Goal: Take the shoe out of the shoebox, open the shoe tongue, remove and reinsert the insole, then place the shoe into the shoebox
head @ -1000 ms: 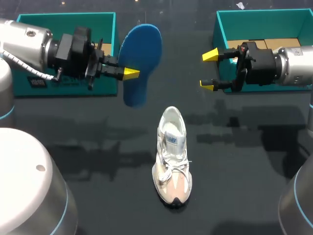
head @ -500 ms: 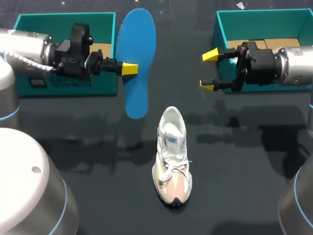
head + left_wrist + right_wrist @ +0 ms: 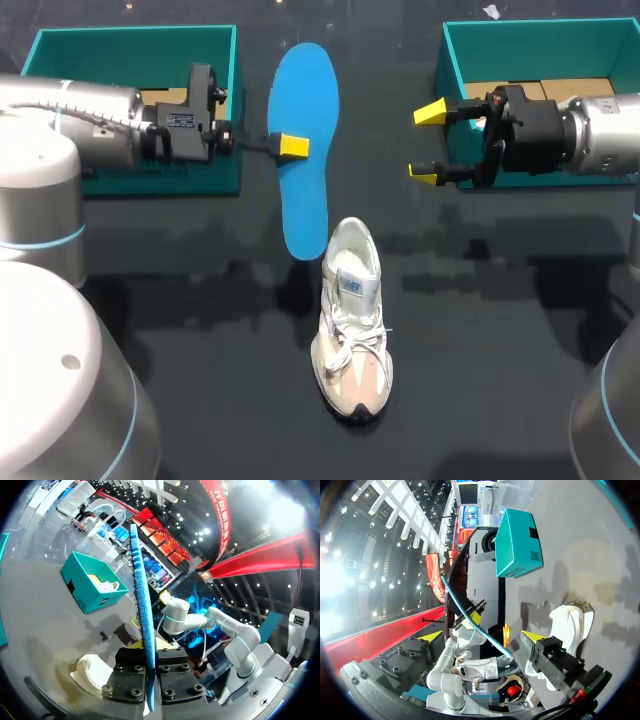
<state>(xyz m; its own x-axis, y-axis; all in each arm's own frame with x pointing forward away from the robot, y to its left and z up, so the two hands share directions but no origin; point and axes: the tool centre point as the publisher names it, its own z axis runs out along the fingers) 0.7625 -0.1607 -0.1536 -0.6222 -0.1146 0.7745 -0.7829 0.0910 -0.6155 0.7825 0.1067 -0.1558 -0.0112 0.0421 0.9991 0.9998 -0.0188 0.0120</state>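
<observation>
Head view: left gripper (image 3: pixel 293 146) clamped on flat blue foam insole (image 3: pixel 308 90), carried rightward away from left teal shoebox (image 3: pixel 130 40); insole's lower end now beside heel of white mesh sneaker (image 3: pixel 352 320) on black table (image 3: pixel 500 350). Right gripper (image 3: pixel 428 144) unmoved, fingers apart. Reinsertion likely next.

- The right gripper (image 3: pixel 482 636) has its fingers spread wide, with nothing touching them.
- Ahead of it, the left gripper (image 3: pixel 472 616) holds the insole (image 3: pixel 454 599) edge-on.
- The shoe (image 3: pixel 570 622) rests on the surface (image 3: pixel 600 580) below the shoebox (image 3: pixel 517 542).
</observation>
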